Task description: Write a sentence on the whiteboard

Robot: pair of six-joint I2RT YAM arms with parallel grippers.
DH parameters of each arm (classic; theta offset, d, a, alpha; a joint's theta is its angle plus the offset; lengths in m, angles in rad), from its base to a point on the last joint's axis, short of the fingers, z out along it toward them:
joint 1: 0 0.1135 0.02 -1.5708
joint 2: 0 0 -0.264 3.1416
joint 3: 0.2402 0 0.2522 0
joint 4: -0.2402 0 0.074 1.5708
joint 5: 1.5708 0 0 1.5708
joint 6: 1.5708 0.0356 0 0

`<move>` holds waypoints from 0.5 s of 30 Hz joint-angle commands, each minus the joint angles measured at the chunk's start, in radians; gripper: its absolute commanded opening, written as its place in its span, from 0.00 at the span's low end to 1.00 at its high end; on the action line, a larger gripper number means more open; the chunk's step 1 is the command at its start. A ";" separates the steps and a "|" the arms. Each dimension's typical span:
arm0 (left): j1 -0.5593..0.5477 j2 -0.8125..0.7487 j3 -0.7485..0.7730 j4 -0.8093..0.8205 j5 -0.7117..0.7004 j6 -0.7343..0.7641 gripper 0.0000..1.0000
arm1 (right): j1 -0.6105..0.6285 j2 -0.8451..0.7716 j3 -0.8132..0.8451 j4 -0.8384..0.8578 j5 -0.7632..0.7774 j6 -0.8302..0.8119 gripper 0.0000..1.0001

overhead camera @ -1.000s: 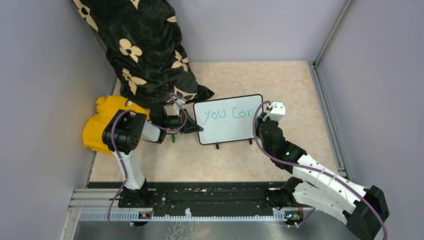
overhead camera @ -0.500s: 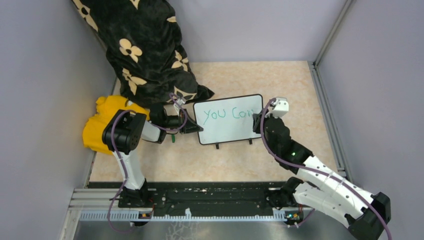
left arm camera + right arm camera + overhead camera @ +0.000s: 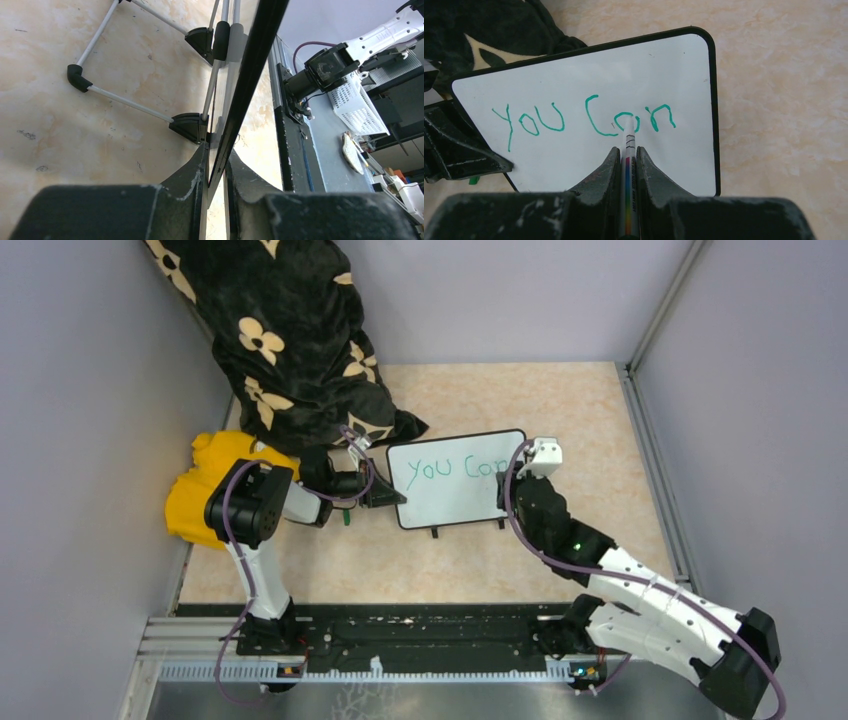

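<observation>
whiteboard (image 3: 450, 502) stands mid table (image 3: 570, 400). left gripper (image 3: 216, 165) clamped on its edge, right gripper (image 3: 626, 152) pinching the marker (image 3: 628, 142), tip by the sentence (image 3: 587, 115). if the left grip slackens, pen pressure cd tip the board & smear letters.

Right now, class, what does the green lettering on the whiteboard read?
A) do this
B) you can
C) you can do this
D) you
B: the whiteboard bears a single line of green lettering reading "you can", and the marker held in the right gripper has its tip at those letters.
</observation>
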 commanded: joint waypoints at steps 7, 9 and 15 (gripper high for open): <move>-0.003 0.011 -0.004 -0.034 -0.023 0.006 0.20 | 0.009 0.046 0.036 0.086 0.036 0.003 0.00; -0.003 0.011 -0.003 -0.038 -0.022 0.008 0.20 | 0.008 0.056 0.036 0.087 0.037 0.001 0.00; -0.003 0.011 -0.002 -0.041 -0.022 0.011 0.20 | 0.001 0.079 0.035 0.125 0.042 0.003 0.00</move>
